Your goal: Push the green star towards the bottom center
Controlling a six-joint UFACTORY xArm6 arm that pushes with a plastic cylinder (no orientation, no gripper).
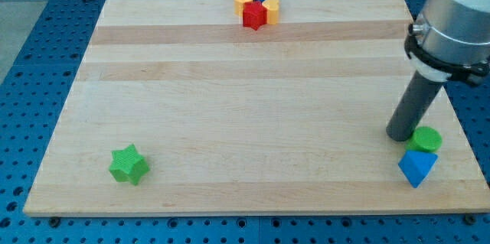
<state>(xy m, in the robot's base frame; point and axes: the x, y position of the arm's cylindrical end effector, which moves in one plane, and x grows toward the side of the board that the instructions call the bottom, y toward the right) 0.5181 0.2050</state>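
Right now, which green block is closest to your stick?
The green cylinder at the view's right, just above the blue block. My tip sits right beside it, while the green star lies far off at the view's bottom left.

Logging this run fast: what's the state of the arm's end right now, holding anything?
My tip: no gripper, holds nothing; it sits just left of the green cylinder, far from the green star.

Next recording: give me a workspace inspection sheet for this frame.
Surface: wooden board, flat.
Job's things: green star near the view's bottom left, alone.
Clutter: green cylinder and blue block at the view's bottom right; cluster of red, yellow and blue blocks at top centre.
Grippers: none; my tip sits just left of the green cylinder, far from the star.
Cables: nothing seen.
Surroundings: blue perforated table.
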